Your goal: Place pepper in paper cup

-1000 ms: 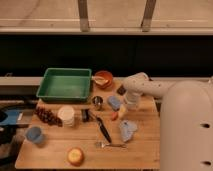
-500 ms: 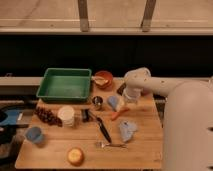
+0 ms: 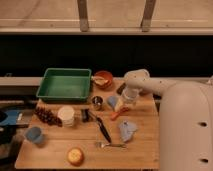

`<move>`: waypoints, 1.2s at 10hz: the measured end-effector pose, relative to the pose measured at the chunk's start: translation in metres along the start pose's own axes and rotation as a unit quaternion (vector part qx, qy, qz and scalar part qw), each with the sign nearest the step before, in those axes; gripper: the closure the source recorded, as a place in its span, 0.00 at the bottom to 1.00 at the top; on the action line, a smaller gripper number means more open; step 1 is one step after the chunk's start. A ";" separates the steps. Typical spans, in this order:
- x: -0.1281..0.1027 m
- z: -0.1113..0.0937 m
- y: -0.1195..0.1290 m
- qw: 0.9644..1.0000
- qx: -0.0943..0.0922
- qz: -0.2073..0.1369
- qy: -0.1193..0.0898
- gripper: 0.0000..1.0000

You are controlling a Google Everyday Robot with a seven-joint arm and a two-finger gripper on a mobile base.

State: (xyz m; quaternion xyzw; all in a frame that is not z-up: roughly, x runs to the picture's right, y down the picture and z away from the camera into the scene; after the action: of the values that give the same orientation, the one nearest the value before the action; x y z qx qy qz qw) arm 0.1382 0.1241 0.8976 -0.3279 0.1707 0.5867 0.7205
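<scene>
The pepper (image 3: pixel 119 113), slim and red-orange, lies on the wooden table (image 3: pixel 145 150) right of centre, next to a pale blue object (image 3: pixel 114 102). The paper cup (image 3: pixel 66 115), short and cream-white, stands upright at the left of the middle, well apart from the pepper. My white arm reaches in from the right. My gripper (image 3: pixel 128 101) hangs open just above and slightly right of the pepper, holding nothing.
A green tray (image 3: pixel 64 84) and an orange bowl (image 3: pixel 103 79) sit at the back. A small metal cup (image 3: pixel 97 103), a black-handled utensil (image 3: pixel 102 128), a fork (image 3: pixel 111 145), a grey-blue object (image 3: pixel 127 130), grapes (image 3: pixel 46 116), a blue cup (image 3: pixel 34 135) and a round yellow fruit (image 3: pixel 75 156) are spread around.
The arm has shifted slightly over the right side of the table, keeping the gripper near the pepper. The objects on the table have not moved.
</scene>
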 end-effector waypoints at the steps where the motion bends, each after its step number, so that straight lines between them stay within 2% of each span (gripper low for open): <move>1: 0.001 0.003 0.003 1.000 0.002 0.003 0.007 0.22; 5: 0.011 0.013 0.009 0.999 0.004 0.027 0.034 0.22; 8: 0.012 0.012 0.007 0.999 0.005 0.028 0.034 0.22; 9: 0.013 0.014 0.008 0.999 0.004 0.028 0.037 0.22; 10: 0.017 0.021 0.011 0.998 0.002 0.038 0.050 0.23; 12: 0.017 0.019 0.010 0.998 0.002 0.038 0.050 0.34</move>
State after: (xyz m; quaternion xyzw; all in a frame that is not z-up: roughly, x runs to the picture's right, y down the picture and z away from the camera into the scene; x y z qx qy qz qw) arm 0.1302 0.1506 0.8979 -0.3486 0.2203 0.5959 0.6891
